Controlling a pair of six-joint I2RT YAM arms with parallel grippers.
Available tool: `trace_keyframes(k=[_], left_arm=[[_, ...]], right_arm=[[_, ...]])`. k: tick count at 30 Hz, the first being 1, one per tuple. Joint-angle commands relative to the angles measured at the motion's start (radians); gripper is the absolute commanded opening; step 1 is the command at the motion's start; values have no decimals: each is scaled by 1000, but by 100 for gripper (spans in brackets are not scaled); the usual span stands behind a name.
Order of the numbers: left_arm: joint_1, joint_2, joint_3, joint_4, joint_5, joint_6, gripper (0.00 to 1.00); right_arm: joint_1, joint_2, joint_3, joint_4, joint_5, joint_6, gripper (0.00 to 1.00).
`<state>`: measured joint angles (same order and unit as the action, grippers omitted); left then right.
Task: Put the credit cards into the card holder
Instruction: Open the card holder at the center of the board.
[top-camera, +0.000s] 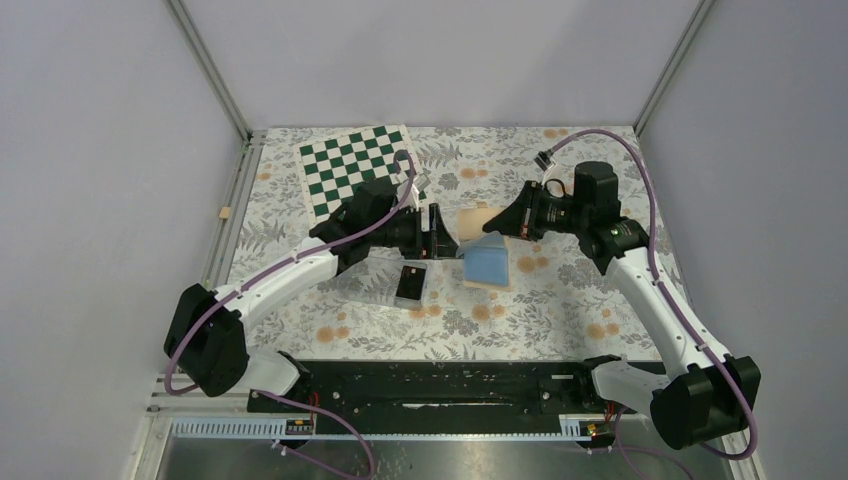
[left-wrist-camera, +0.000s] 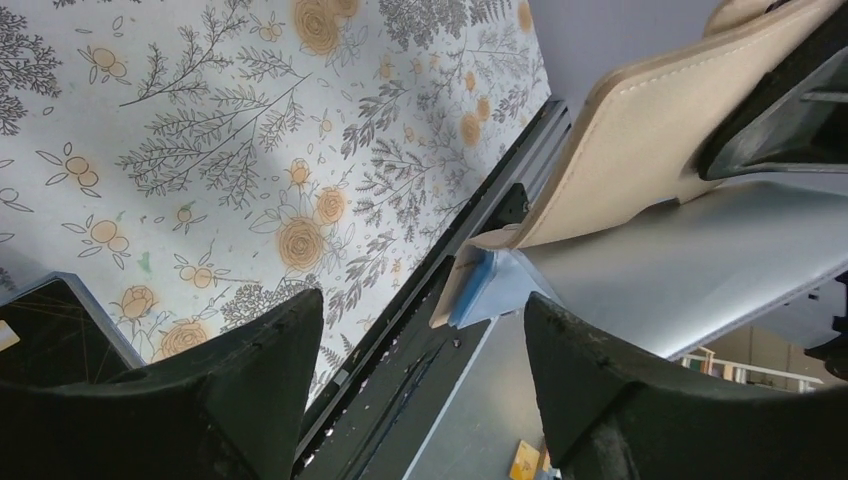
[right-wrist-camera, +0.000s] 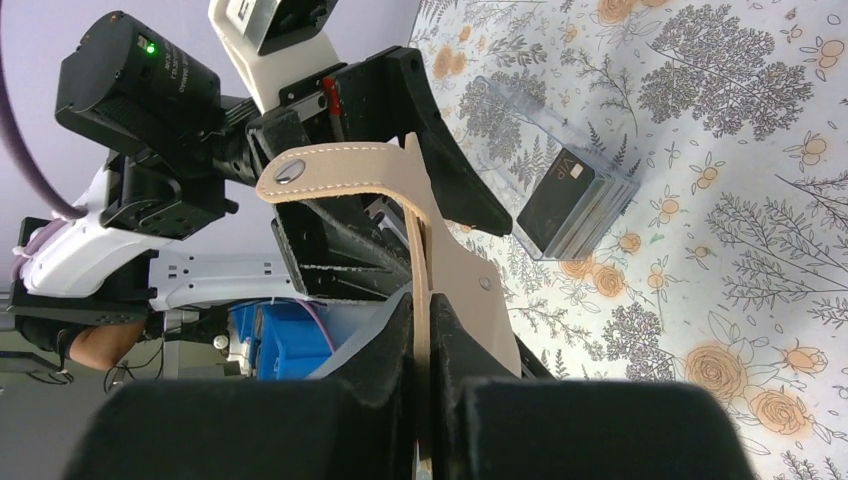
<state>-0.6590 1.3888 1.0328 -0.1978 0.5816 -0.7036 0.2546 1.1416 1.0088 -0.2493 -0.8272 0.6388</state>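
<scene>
Credit cards (right-wrist-camera: 562, 200) lie stacked in a clear tray (right-wrist-camera: 500, 100) on the floral table (top-camera: 560, 300). The top one is black, with small pale lettering that looks like "VIP". The card holder (top-camera: 487, 265) hangs open in the air, well above the table, blue lining upward. Its tan flap is pinched edge-on between the closed fingers of the right gripper (right-wrist-camera: 422, 330). A snap ring (right-wrist-camera: 291, 172) shows on the flap's strap. The left gripper (left-wrist-camera: 422, 305) hovers beside the holder, its fingers spread wide and gripping nothing. No other writing is legible.
</scene>
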Motion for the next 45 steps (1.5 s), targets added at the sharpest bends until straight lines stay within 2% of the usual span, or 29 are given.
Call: trace_keyframes(k=[1,10,19,25,28,31,35,36,39,42,45], left_arm=[[23,-43,-42,205,47,-91,74],[56,-29,-106,437,97,-213,75],[56,18,-170,792,248,-365,74],[56,69,-177,931,309,-443,67],[55,103,-188,1065,328,-534,52],[56,147,-188,1183,338,-609,29],[56,154,-177,1185,327,-603,2],[57,147,-170,1146,325,-582,0],[56,111,-142,928,298,-470,0],[58,71,-86,619,244,-308,0],[60,52,-32,369,195,-173,0]], right_arm=[[-5,-16,-11,55,-53,36,0],[-5,-22,-49,150,-87,133,0],[-5,-8,-63,320,-117,295,0],[-5,6,-82,428,-128,397,0],[-5,14,-87,443,-128,414,0],[-5,19,-98,465,-130,427,0],[-4,13,-97,434,-125,374,0],[-5,9,-90,405,-119,342,3],[-5,-7,-44,238,-65,200,20],[-6,-21,25,4,28,46,52],[-5,-32,92,-142,114,-76,73]])
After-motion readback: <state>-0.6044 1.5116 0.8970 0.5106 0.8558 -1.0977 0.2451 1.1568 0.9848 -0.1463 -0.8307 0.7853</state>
